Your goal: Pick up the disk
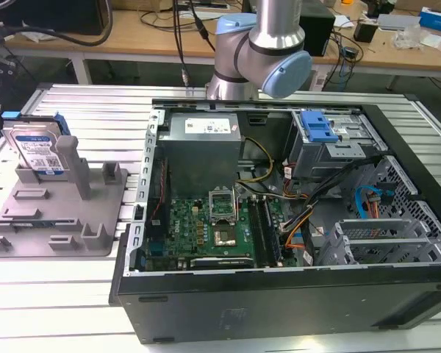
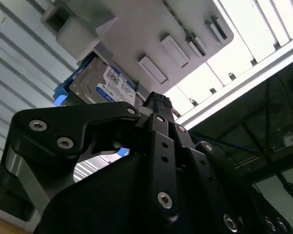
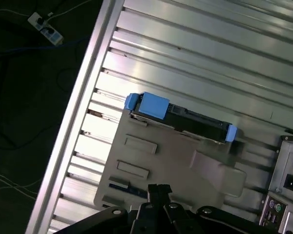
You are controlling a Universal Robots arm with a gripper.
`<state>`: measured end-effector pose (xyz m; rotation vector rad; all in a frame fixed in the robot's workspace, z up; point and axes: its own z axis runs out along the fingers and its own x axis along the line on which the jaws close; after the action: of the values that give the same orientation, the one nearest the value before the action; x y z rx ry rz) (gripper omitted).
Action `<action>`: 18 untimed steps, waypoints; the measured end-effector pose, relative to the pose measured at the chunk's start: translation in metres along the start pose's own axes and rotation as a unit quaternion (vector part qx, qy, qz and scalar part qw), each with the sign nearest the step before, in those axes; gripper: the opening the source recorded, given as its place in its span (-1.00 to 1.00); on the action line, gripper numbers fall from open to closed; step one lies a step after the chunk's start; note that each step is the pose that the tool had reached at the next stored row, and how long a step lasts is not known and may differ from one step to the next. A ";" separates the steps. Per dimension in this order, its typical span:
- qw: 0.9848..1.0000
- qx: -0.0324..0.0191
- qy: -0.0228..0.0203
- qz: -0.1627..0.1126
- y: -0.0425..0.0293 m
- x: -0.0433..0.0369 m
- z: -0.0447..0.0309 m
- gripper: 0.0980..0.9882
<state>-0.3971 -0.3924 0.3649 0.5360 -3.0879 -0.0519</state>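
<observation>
Disk (image 1: 38, 151) stands on edge in the grey fixture (image 1: 66, 220), upper left of the exterior view. Gripper (image 3: 159, 187), fingers together and empty, aims toward it; the disk's long edge runs crosswise ahead, well apart.

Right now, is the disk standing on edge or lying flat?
Standing on edge: in the exterior view the disk stands upright against a post of the grey fixture, label showing.

The silver disk (image 1: 37, 151), blue-railed with a white-and-blue label, stands on edge in the grey fixture (image 1: 106, 200).
</observation>
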 end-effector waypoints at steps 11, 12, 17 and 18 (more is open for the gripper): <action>0.993 0.001 0.002 -0.118 0.0000 0.0000 0.0001 -0.98; 0.992 0.001 0.003 -0.129 0.0001 0.0000 0.0002 -0.98; 0.981 0.001 0.004 -0.192 0.0001 0.0000 0.0003 -0.98; 0.978 0.001 0.004 -0.209 0.0001 0.0000 0.0003 -0.98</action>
<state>-0.3971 -0.3923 0.3646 1.1693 -2.9073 -0.0466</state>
